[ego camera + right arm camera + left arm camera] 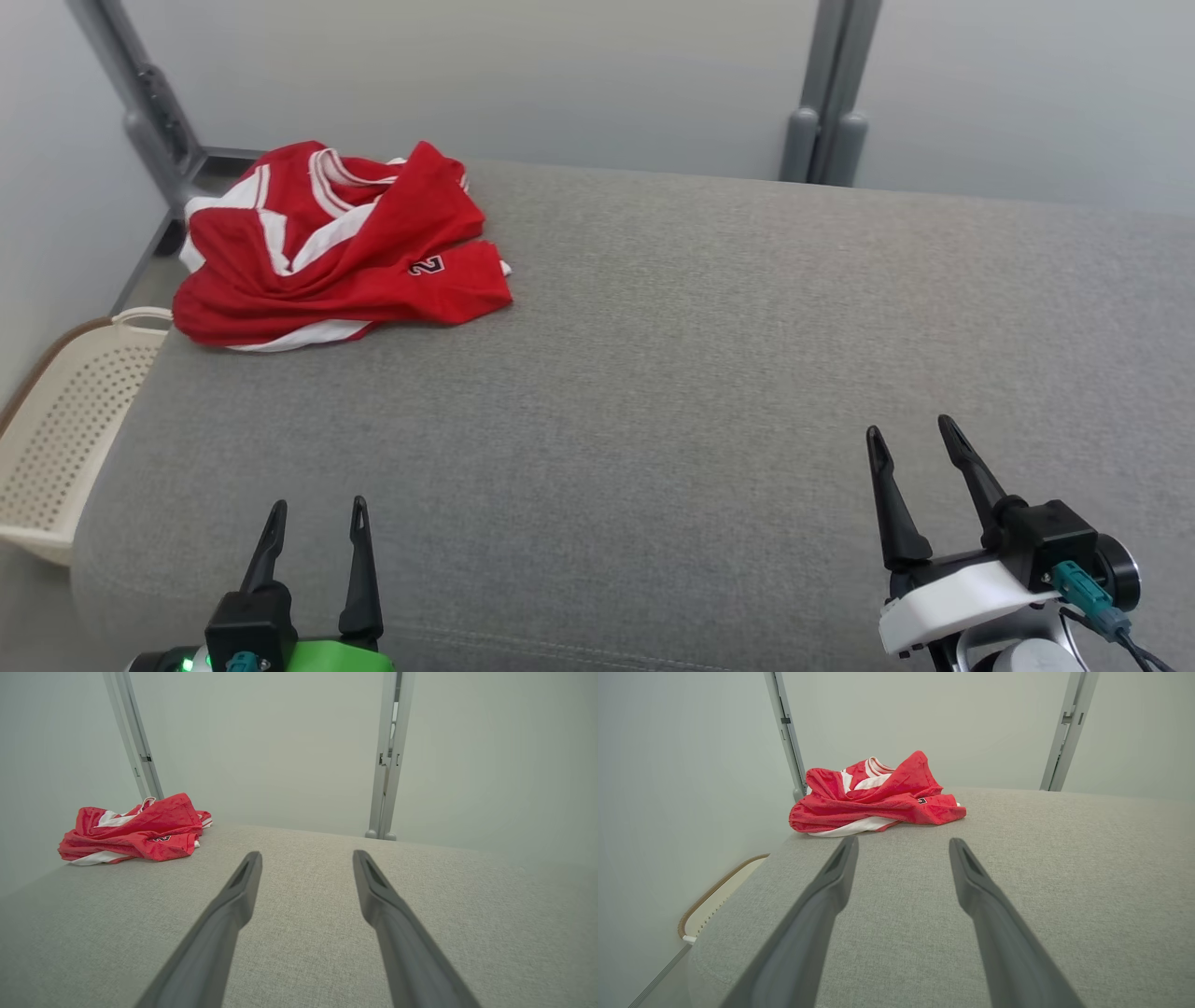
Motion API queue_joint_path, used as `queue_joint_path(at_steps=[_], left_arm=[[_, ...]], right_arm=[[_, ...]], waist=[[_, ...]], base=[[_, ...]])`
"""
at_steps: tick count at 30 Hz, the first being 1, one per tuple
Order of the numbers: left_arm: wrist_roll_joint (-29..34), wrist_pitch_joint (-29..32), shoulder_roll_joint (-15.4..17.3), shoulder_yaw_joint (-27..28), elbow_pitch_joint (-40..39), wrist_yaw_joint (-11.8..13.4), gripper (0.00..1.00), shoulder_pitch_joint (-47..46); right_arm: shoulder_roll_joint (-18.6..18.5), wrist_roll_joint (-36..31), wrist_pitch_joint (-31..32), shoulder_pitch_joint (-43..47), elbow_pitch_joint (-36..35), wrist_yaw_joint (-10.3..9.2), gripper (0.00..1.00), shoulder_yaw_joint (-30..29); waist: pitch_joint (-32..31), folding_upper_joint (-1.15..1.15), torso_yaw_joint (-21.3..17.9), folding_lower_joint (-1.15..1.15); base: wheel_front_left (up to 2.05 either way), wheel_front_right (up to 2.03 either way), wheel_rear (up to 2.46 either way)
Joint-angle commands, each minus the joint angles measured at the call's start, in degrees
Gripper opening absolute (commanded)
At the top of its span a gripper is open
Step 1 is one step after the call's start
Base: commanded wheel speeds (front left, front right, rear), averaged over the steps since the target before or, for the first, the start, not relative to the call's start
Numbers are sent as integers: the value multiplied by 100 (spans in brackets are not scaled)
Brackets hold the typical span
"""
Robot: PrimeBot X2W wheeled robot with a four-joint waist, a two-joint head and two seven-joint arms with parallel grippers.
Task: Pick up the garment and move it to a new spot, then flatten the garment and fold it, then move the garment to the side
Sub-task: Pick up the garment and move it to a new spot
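Garment (336, 252): red with white stripes and a dark numeral, crumpled in a heap at the upper left of the head view. Sits on the far left corner of the grey cushion (700, 373), right at the edge, and well apart from both tools. Left gripper (317, 509) at the lower left of that frame, fingers spread wide, nothing between them. Right gripper (911, 429) at the lower right, likewise spread and empty.

Possible trouble, judged from this layout:

- Could slip off the corner if nudged rather than pinched. Would then drop toward the perforated basket (56, 439) at the left edge of the frame, or behind the cushion.
- Could come up as a bunch if several folded layers get pinched at once, making the flattening harder.
- Could drag instead of lift if only a loose top fold gets caught.
- Could snag on the narrow fingertips, given the fabric's mesh-like look in the left wrist view.
- Long reach toward the upper left, hence some risk of meeting the left post (149, 103) close behind the heap.

Count:

- one garment
- one cushion
- one basket
- two grippers, each with two dark fingers, so four fingers
- two grey posts, the second at the upper right (831, 93)
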Motion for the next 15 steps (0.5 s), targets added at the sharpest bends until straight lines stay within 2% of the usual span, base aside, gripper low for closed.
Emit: queue_joint_path(at_steps=[1, 8, 15], left_arm=[[-45, 0, 33, 9, 7, 0, 100, -56], [-107, 55, 91, 24, -76, 23, 100, -12], [-186, 156, 167, 70, -107, 8, 100, -60]], right_arm=[[-20, 21, -21, 24, -11, 0, 100, 2], [-21, 46, -21, 10, -12, 0, 100, 3], [-22, 24, -21, -14, -2, 0, 100, 21]], waist=[[18, 0, 591, 0], [43, 0, 1145, 0], [70, 0, 1216, 0]], base=[[0, 0, 0], [0, 0, 0], [0, 0, 0]])
